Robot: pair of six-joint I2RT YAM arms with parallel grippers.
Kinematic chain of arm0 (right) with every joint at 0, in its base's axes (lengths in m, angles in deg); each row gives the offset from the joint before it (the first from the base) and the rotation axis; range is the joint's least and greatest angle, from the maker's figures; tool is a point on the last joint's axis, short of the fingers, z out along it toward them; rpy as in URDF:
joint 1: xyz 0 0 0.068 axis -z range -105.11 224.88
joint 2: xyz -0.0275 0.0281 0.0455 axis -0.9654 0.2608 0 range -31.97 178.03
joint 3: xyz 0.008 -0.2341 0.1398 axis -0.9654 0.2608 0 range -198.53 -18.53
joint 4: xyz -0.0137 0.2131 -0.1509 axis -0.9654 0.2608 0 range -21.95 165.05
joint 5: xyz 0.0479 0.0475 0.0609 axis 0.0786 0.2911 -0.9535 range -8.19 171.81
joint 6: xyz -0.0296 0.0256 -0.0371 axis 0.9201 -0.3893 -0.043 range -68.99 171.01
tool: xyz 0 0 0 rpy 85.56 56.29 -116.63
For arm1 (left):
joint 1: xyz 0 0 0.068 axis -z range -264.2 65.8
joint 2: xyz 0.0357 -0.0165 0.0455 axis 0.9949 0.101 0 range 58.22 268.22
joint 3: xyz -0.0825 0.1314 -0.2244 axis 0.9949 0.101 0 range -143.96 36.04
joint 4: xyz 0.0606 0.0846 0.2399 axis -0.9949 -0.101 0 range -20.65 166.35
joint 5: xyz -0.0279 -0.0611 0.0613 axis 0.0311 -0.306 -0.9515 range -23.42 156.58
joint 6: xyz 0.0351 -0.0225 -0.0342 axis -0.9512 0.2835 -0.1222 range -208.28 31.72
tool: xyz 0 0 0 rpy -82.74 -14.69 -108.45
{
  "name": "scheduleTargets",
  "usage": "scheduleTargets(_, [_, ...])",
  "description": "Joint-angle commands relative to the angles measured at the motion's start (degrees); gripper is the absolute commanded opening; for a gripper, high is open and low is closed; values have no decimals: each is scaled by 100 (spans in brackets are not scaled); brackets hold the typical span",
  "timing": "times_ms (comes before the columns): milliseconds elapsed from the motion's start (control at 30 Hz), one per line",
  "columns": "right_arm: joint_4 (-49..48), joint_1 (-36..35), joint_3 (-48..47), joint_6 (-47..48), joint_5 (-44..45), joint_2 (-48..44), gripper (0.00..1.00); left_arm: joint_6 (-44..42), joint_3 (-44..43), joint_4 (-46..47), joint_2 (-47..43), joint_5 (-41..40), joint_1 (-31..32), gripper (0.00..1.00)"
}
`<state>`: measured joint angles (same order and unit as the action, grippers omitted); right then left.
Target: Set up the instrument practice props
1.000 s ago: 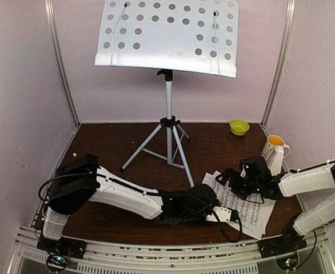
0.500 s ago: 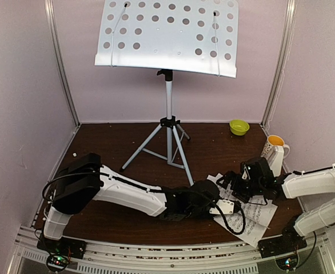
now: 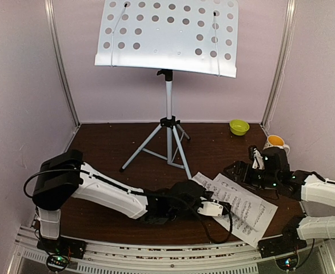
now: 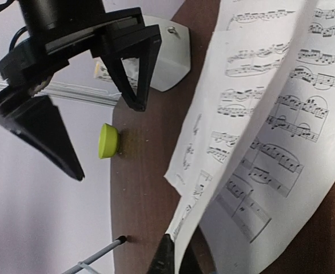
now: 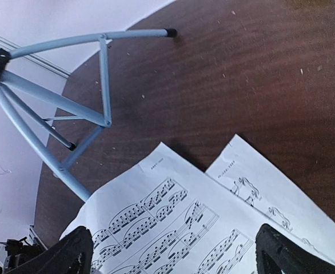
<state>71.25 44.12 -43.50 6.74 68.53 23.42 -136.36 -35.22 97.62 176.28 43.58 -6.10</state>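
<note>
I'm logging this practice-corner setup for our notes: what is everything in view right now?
music stand: one, silver tripod with a white perforated desk, back centre of the table
sheet-music pages: two, white with black notes, overlapping at front right
bowl: one, yellow-green, back right corner
mug: one, white with orange inside, right edge
table: one, dark brown wood, under everything
left arm: one, white and black, stretched low across the front
left fingers: black, shut on a page edge
right arm: one, white and black, at the right
right fingers: black, open, near the pages' far edge
</note>
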Motion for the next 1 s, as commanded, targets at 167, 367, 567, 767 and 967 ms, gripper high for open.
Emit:
scheduleTargets(167, [204,509,-402,1517,-1331,-723,100,-1866,1271,1943,-1341,-596,314,0])
scheduleTargets(367, [-347,614,-590,1629,-3097,-580,100,-2721,2294,2392,-2282,-1178,680,0])
scheduleTargets(567, [-1388,601,-522,697,-4258,22,100,-4695,3344,5588,-2033,-2059,1089,0])
scheduleTargets(767, [-3673,136,30,-743,-4562,800,100,-5590,3627,6680,-2021,-2134,1340,0])
scheduleTargets(967, [-3567,-619,-337,-422,-4476,1277,100,-5913,3651,6668,-2309,-1978,1564,0])
